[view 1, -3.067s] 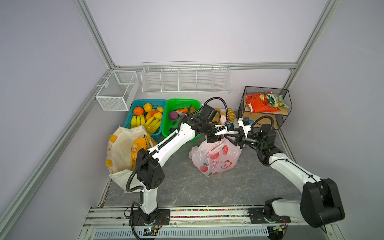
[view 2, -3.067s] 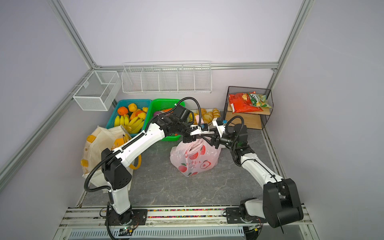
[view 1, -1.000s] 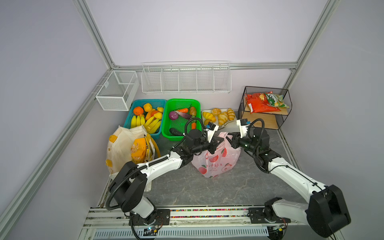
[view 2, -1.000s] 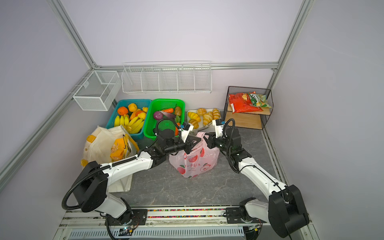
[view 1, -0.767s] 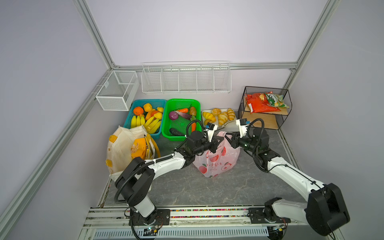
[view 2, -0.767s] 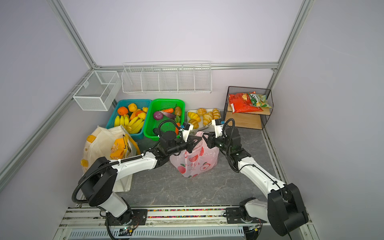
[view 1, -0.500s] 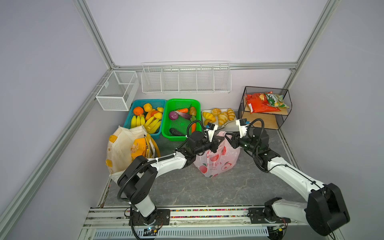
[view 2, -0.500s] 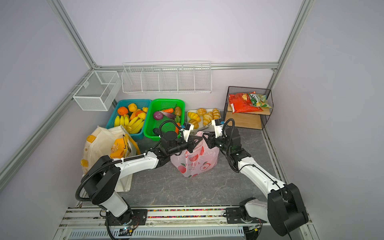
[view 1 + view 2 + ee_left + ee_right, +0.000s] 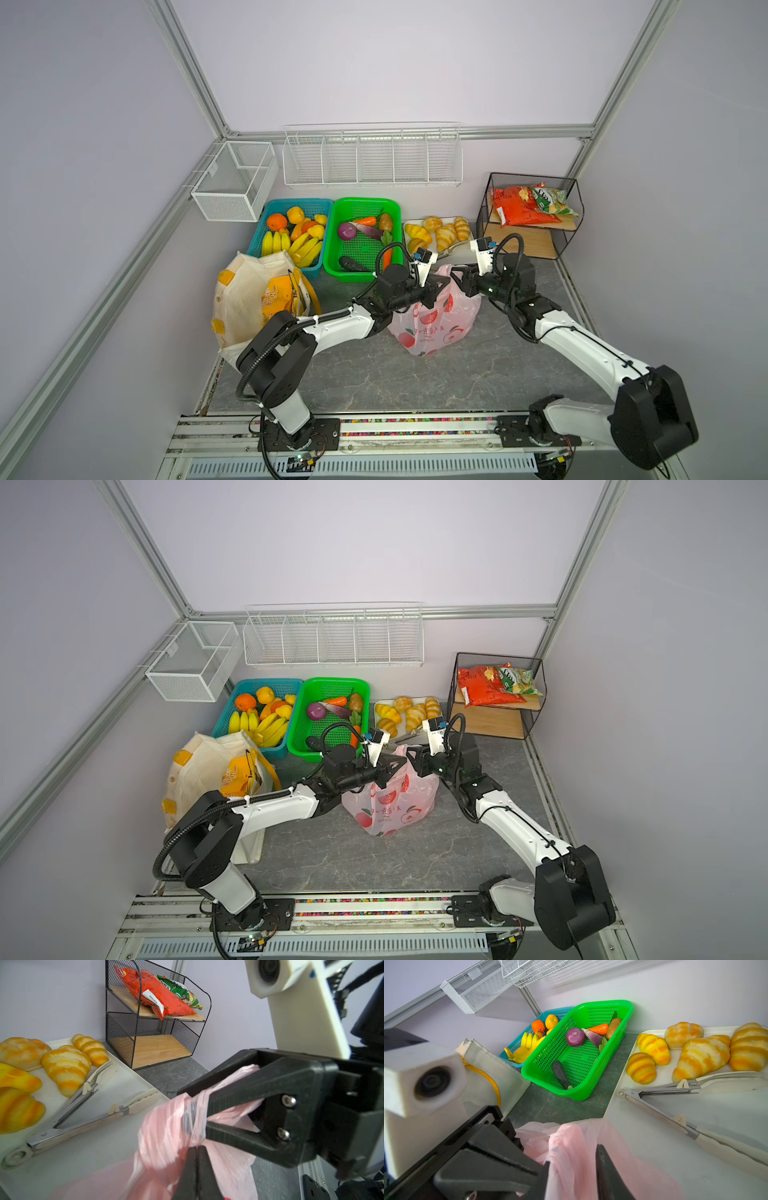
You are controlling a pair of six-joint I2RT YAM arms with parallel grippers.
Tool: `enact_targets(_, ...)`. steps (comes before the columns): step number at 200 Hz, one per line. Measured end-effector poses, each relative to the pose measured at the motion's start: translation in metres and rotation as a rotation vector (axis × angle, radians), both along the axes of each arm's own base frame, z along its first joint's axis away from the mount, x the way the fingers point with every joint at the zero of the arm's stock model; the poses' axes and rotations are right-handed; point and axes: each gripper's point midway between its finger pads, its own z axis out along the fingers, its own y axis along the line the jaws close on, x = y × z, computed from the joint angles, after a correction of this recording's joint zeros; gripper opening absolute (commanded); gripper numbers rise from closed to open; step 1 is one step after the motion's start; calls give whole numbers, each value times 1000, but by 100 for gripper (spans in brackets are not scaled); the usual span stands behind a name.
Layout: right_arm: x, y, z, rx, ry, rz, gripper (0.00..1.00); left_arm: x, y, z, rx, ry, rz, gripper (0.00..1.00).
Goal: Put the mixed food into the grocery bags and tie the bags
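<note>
Pink bag (image 9: 432,328) looks thin, limp; grip its twisted handles (image 9: 193,1109). Left claw (image 9: 197,1148) clamps it, seemingly; right claw (image 9: 573,1155) gapes around one.

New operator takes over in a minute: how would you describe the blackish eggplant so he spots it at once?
At the back, find the green basket between the blue fruit basket and the croissant tray. The eggplant lies at the basket's end nearest the robot. It is the only long, near-black piece; the purple onion and orange carrot are bright.
</note>
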Motion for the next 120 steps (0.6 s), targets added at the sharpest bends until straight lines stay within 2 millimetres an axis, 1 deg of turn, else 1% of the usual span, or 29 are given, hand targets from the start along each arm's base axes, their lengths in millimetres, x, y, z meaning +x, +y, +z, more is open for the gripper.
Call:
enact_targets(25, -4, -4, -3, -46, 9, 3, 40, 0, 0, -1, 5, -4, -1, 0)
enact_targets(63, -9, -17, 3, -103, 10, -22, 46, -1, 0, -1, 7, -11, -6, 0)
enact_targets(84, -12, -22, 2, -127, 24, -29, 50, -2, 0, -2, 16, -18, -13, 0)
enact_targets(120, -15, -19, 9, -116, 31, -11, 59, -4, 0, -6, 34, -20, -26, 0)
